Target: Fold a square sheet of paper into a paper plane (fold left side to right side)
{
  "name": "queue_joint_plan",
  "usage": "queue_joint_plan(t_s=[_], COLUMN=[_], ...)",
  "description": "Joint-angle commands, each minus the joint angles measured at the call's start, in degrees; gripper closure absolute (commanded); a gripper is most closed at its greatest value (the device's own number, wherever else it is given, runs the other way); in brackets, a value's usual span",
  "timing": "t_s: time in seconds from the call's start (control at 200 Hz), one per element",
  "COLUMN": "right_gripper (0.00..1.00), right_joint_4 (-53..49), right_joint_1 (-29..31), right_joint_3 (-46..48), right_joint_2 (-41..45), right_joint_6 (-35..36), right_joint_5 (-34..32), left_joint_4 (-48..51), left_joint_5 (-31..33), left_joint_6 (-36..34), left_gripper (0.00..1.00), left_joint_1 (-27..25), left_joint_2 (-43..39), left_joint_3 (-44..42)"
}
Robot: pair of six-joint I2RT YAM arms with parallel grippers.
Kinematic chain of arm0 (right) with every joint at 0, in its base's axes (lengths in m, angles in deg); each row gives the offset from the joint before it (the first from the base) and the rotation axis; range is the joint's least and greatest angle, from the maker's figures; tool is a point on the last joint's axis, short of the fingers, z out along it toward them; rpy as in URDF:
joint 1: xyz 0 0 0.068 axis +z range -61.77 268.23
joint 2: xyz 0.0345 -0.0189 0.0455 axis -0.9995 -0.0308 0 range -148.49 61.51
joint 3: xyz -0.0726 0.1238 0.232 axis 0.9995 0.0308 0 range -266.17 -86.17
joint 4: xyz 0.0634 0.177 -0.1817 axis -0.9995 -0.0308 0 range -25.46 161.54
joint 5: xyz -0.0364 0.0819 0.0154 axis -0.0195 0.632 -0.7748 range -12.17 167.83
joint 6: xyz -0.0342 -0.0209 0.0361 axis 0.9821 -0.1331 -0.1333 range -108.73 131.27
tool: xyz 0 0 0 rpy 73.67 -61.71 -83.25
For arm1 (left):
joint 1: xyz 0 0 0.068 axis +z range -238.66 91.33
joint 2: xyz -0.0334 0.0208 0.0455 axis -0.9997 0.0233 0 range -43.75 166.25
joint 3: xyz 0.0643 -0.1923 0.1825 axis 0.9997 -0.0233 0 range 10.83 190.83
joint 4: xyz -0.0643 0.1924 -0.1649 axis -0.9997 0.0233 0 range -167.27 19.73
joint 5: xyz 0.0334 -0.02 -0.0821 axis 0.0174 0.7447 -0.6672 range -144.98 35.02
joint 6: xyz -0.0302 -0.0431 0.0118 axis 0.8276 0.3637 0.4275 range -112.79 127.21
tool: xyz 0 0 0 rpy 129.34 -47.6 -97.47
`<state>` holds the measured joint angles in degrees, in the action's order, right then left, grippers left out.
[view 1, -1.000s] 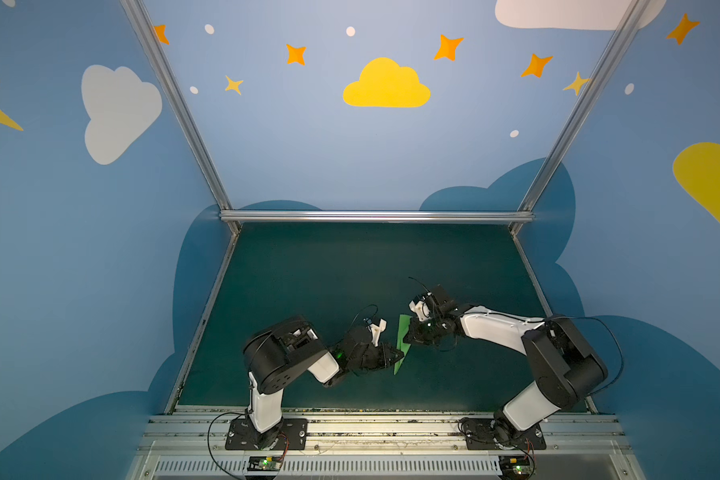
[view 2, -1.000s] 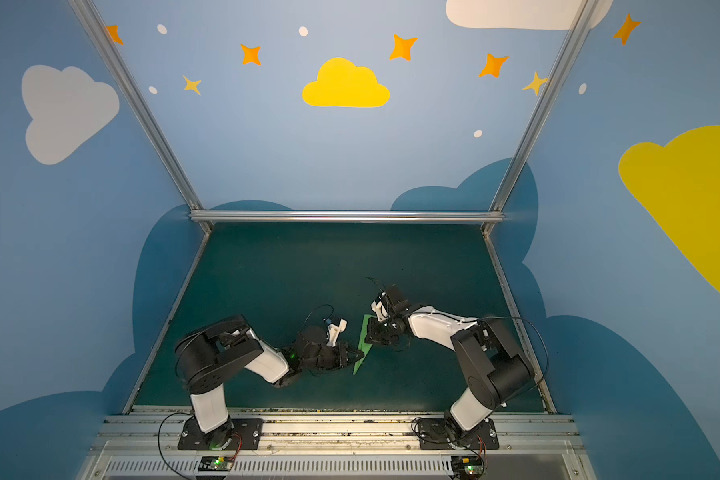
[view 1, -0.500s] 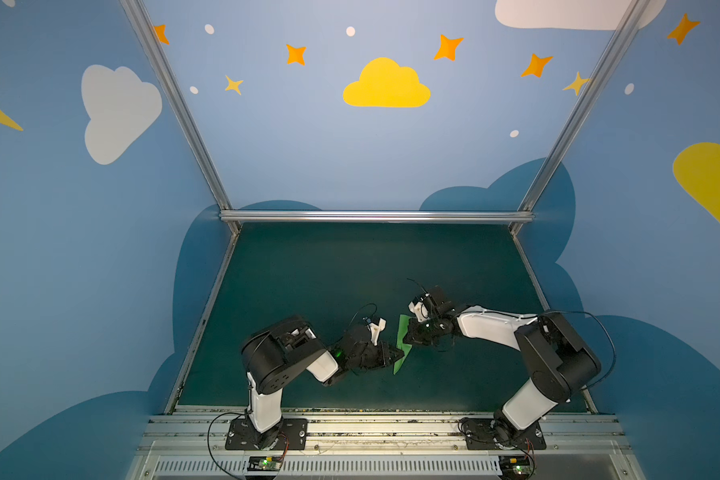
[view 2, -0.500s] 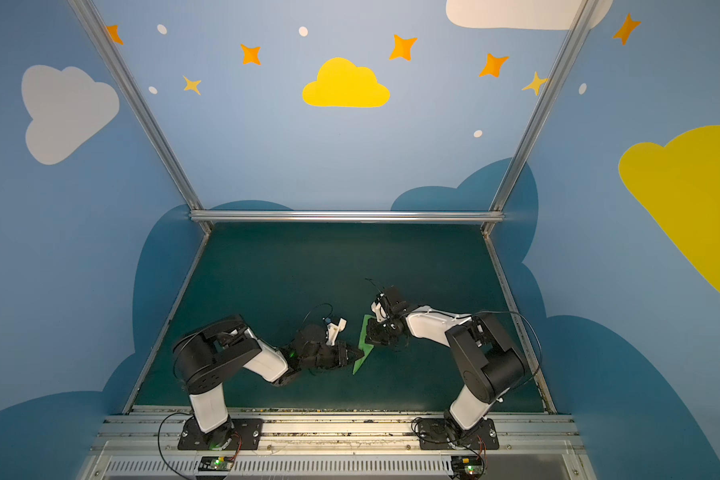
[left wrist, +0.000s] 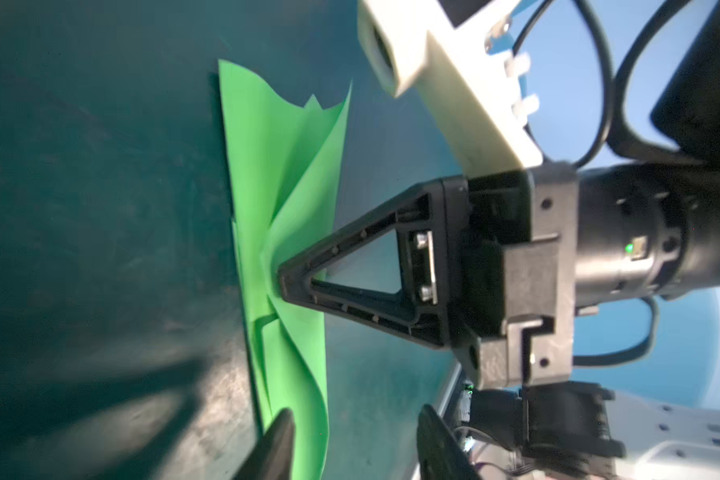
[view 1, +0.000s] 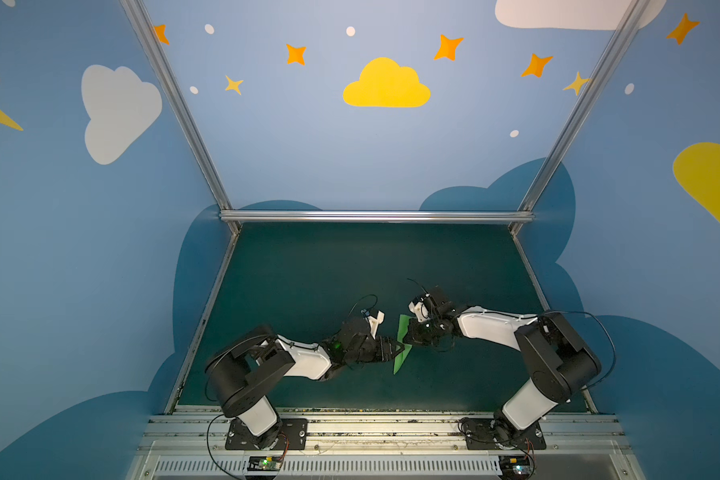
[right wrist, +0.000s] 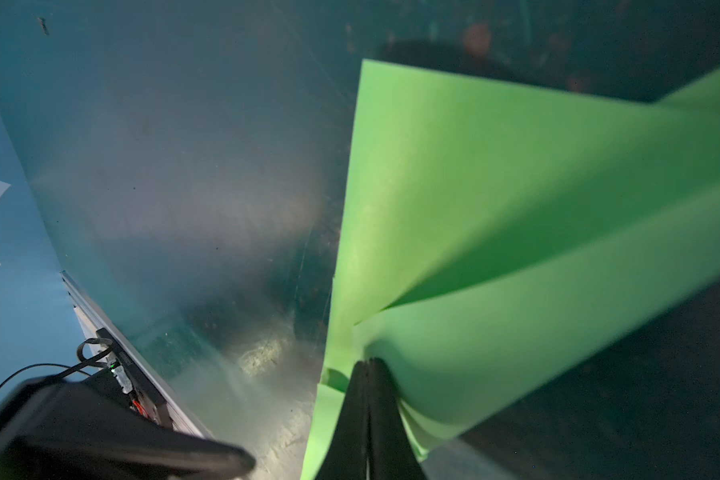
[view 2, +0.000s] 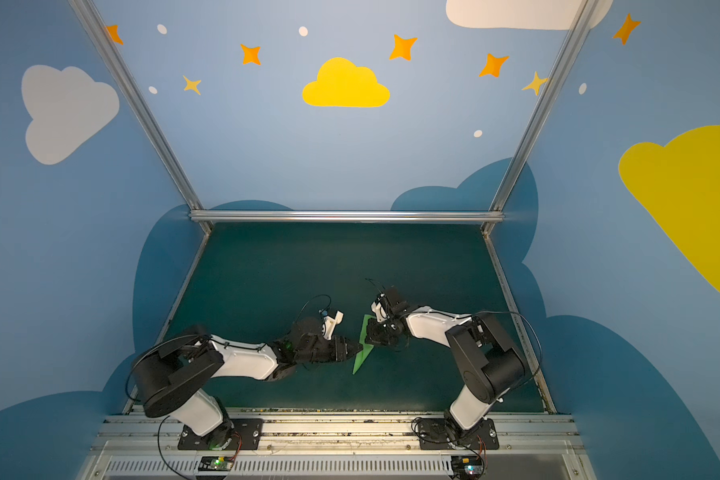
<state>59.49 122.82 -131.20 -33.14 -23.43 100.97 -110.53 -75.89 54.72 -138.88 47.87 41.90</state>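
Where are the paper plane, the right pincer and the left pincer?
paper plane [left wrist: 262, 187]: left wrist view, on a flat wing.
right pincer [left wrist: 282, 283]: left wrist view, closed tip pinching the plane.
left pincer [left wrist: 355, 413]: left wrist view, gap between its open fingers.

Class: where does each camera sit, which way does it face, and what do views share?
Top views: high in front, looking down at the mat; both arms whole.
Left wrist: on left arm, facing right claw on the paper plane; own left claw open.
Right wrist: on right arm, looking past its shut claw.
All share the paper plane.
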Motion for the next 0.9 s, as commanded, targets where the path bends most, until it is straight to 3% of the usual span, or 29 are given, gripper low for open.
queue_joint_plan(t_s=[0.0,0.255,0.896], right_gripper=[1.00,1.00,1.00], right_joint_4=[-0.25,-0.01,0.20], right_joint_1=[0.22,0.22,0.31], right_joint_3=[1.33,1.51,1.59], right_joint_2=[-0.18,0.08,0.26], right_joint_6=[-0.28,-0.55,-0.81], right_joint_5=[-1.65,-1.74,-1.17], left_joint_4=[21.77,35.71,35.62], left_joint_5=[6.22,15.44,17.68], left_joint_6=[-10.31,-18.61,-19.33], left_gripper=[0.47,0.42,0.38], left_joint_1=[-1.00,-6.82,-9.42], left_joint_2=[-2.80,0.13,8.12], left_joint_3=[4.98,13.80,17.92])
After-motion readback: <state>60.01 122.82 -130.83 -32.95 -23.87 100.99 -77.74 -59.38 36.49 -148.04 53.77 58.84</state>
